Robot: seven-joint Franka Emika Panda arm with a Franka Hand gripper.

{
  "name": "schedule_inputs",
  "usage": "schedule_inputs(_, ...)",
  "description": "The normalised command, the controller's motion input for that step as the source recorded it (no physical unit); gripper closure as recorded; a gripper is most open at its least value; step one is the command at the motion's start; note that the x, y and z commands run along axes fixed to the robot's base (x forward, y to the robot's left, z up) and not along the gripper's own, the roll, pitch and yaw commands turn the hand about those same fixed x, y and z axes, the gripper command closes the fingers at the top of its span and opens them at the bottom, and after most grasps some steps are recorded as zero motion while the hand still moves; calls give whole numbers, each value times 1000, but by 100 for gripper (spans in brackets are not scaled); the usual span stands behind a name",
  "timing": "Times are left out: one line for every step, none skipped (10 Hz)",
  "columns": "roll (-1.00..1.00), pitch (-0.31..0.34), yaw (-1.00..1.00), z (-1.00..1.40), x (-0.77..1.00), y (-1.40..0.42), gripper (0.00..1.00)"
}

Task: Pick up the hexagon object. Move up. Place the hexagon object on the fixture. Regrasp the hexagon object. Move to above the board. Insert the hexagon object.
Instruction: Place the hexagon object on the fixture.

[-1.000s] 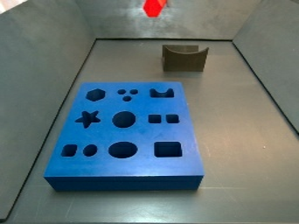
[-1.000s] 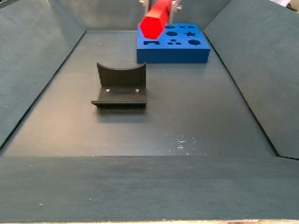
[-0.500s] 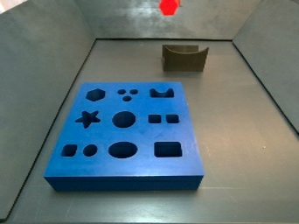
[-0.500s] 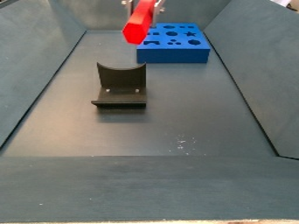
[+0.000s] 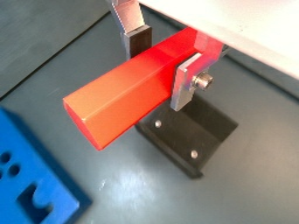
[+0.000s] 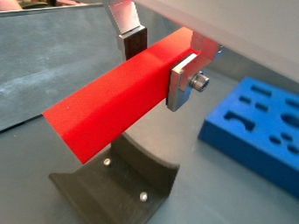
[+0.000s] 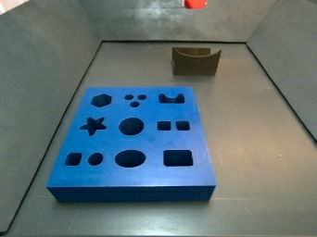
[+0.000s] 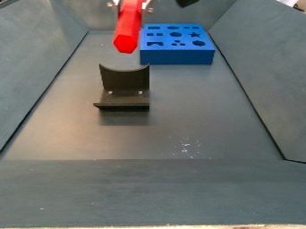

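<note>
claw [image 5: 162, 59] clamped on hexagon object [image 5: 135, 84], above fixture [image 5: 191, 136]

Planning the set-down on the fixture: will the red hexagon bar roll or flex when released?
The hexagon object, clamped in the gripper above the fixture, looks rigid: straight despite its overhang. Flat faces probably resist rolling. Its smooth surface might slip.

In one side view the gripper [image 5: 162, 54] lay beyond the top edge, the hexagon object [image 7: 195, 4] was cropped there, and it partly hid the fixture [image 5: 191, 138] in both wrist views.
</note>
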Motion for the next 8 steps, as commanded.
schedule_inputs(-1000,233,60,-10,285,52,100)
schedule_inputs(-1000,243,31,-11,225,51,100)
schedule_inputs(-1000,259,-37,-12,111,49,100)
schedule_inputs(-857,214,-84,-7,58,48,100)
schedule_inputs(-637,150,-129,-10,55,42,100)
schedule_inputs(-520,129,-140,-14,64,45,100)
schedule_inputs(-310,103,-142,-17,83,40,100)
schedule_inputs(-216,79,-137,-6,77,30,100)
